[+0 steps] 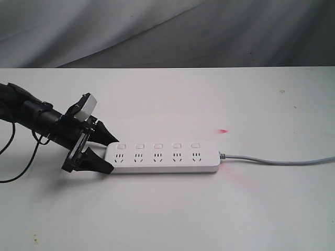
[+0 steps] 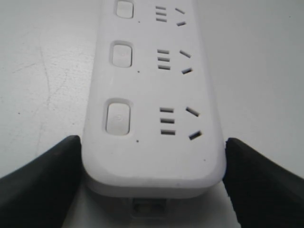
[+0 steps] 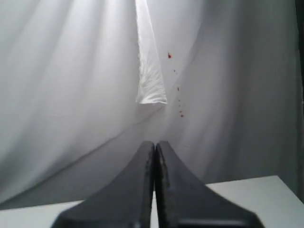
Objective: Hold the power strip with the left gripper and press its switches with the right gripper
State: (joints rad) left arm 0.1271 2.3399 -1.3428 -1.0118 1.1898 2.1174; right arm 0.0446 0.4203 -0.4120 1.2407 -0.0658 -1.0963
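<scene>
The white surface [image 1: 209,219] carries the power strip [image 1: 163,157], which is laid flat with its sockets and buttons turned upward, so that they can be reached from above. The strip's cordless end is straddled by the left claw [image 1: 111,155], one finger on each long side. In the left wrist view both fingers [image 2: 42,185] are seen set against the long sides near the rounded end, so the claw is judged to be clenched on the strip. The hold is taken at that end, it is supposed, so that the bar is kept from sliding while all five switches [image 1: 157,147] are left uncovered. The grey cord [image 1: 277,160] is run off from the strip's opposite end.

The right claw [image 3: 155,156] is absent from the exterior view. It is shown only by its own wrist view, fingers closed together on nothing and pointed at a grey backdrop [image 3: 71,95], with the strip nowhere in sight. The finger contact at the strip's sides is made plain only in the left wrist view, where the nearest switch [image 2: 118,118] is seen just beyond the fingers.
</scene>
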